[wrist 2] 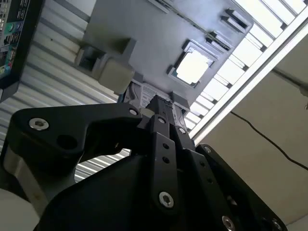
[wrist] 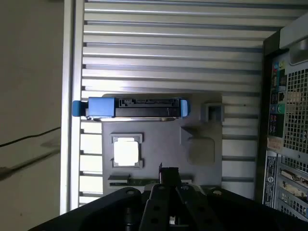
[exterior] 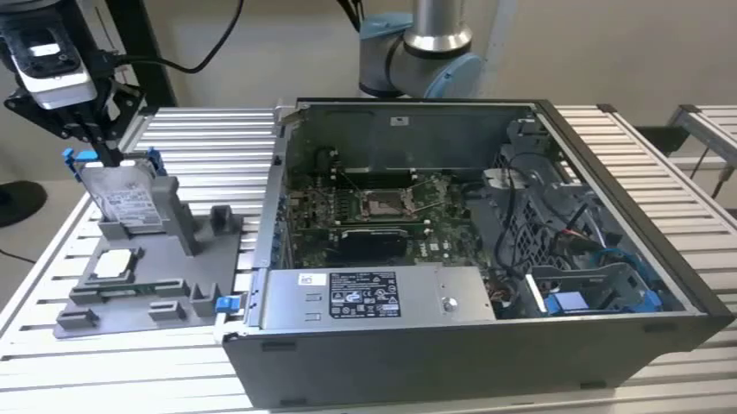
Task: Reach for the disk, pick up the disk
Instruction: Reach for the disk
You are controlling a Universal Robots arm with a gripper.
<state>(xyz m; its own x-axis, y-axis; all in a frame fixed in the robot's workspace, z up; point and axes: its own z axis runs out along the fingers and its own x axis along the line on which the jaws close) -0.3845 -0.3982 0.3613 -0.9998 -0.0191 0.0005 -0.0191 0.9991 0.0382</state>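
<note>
The disk (exterior: 129, 200) stands on edge in a grey holder (exterior: 190, 250) at the exterior view's left, its white label facing forward and blue rails at both upper corners. In the first wrist view the disk (wrist: 139, 108) shows edge-on with blue ends. My gripper (exterior: 103, 151) hangs just over the disk's top edge, near its blue corner on the exterior view's left. In both wrist views the fingers (wrist 2: 161, 103) (wrist: 168, 172) lie together with nothing between them. The disk's label (wrist 2: 147, 91) peeks out just beyond the fingertips.
A small square silver chip (exterior: 116, 265) (wrist: 126, 153) lies flat on the holder in front of the disk. An open computer case (exterior: 484, 336) takes up the middle and right of the slatted table (exterior: 34, 345). The arm's base (exterior: 420, 52) stands behind the case.
</note>
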